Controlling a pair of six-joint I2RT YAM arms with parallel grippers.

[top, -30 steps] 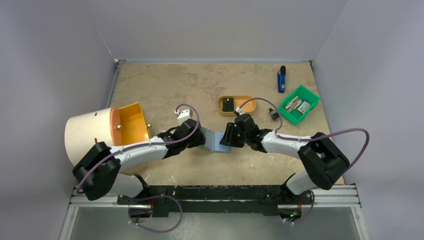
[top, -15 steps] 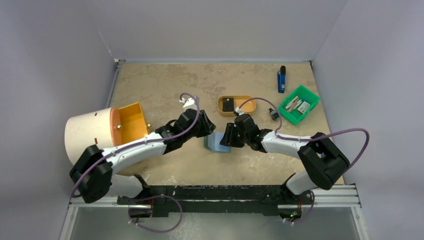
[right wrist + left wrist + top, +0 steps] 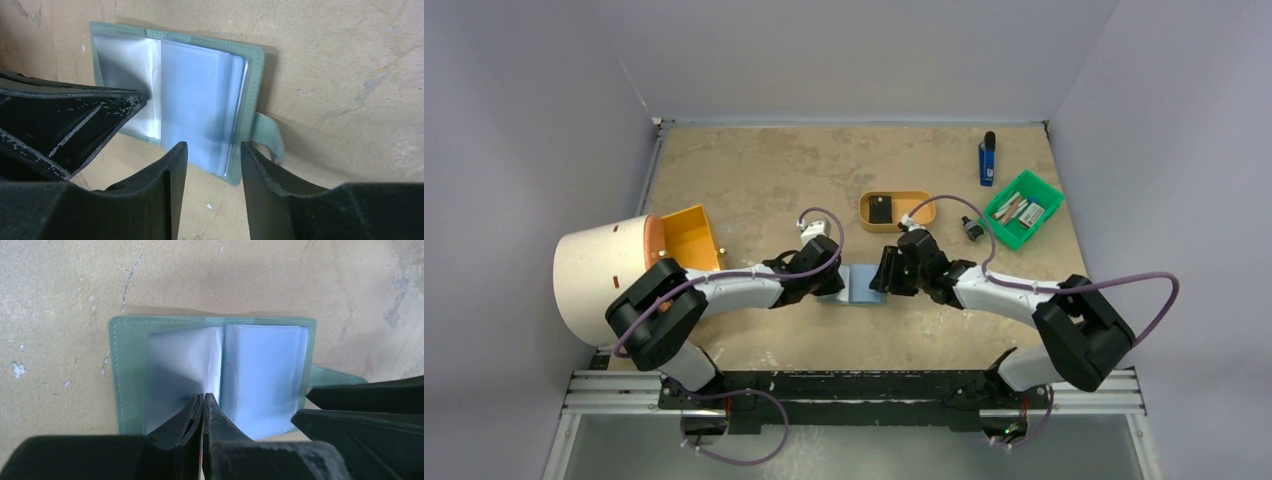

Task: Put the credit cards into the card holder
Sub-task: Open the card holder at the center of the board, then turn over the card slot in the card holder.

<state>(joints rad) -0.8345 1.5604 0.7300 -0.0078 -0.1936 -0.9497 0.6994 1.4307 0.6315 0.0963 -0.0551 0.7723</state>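
**Card holder open flat, left claw at its fold, right claw at its right edge**

We find the card holder [image 3: 260,370] lying open on the table [image 3: 754,170]. It sits about midway between the left and right edges and nearer the near edge than the far one. The green cover is down and the clear sleeves [image 3: 195,100] face up. The snap tab [image 3: 270,135] sticks out on the side toward the right arm.

The left gripper [image 3: 202,405] has its jaws pressed together at the fold, on the left-hand sleeve. We cannot tell whether a leaf is pinched between them. The right gripper [image 3: 214,147] stands about half open, jaws either side of the right-hand sleeve stack's right edge, gripping nothing that we can see.

Handling, as we judge it:
- The holder looks light, soft and floppy, and will likely slide if pushed.
- The sleeves look thin and slick, apt to cling together and buckle.
- Best hold: pin the cover's edge or the tab with one claw, and lift a single sleeve's open edge with the other.
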